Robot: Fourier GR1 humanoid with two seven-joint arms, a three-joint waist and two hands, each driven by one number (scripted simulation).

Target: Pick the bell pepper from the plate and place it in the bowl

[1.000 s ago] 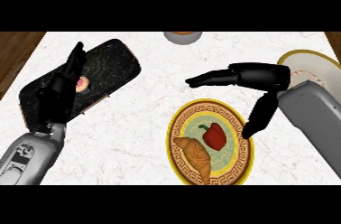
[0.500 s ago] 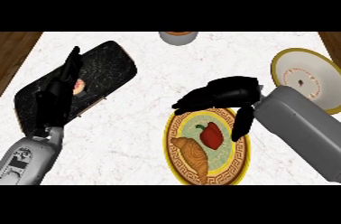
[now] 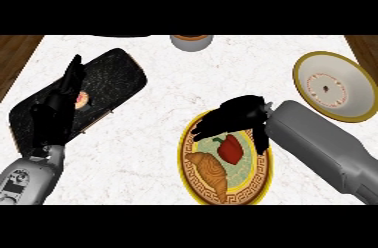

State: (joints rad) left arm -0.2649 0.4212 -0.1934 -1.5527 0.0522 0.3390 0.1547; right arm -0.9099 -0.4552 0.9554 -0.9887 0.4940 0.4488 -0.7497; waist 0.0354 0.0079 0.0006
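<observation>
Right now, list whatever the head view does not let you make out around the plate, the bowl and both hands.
- Right hand: its fingers merge into one dark shape over the plate's far rim, so contact with the bell pepper is unclear.
- Plate's far rim: hidden under that hand.
- Small container at the counter's far edge: cut off by the view's top.
- Dark spot in the bowl: too small to identify.
- Left hand: hides part of the dark tray.

We are looking at a kitchen: a white marbled counter is carrying a patterned plate of food, a bowl and a dark tray.
</observation>
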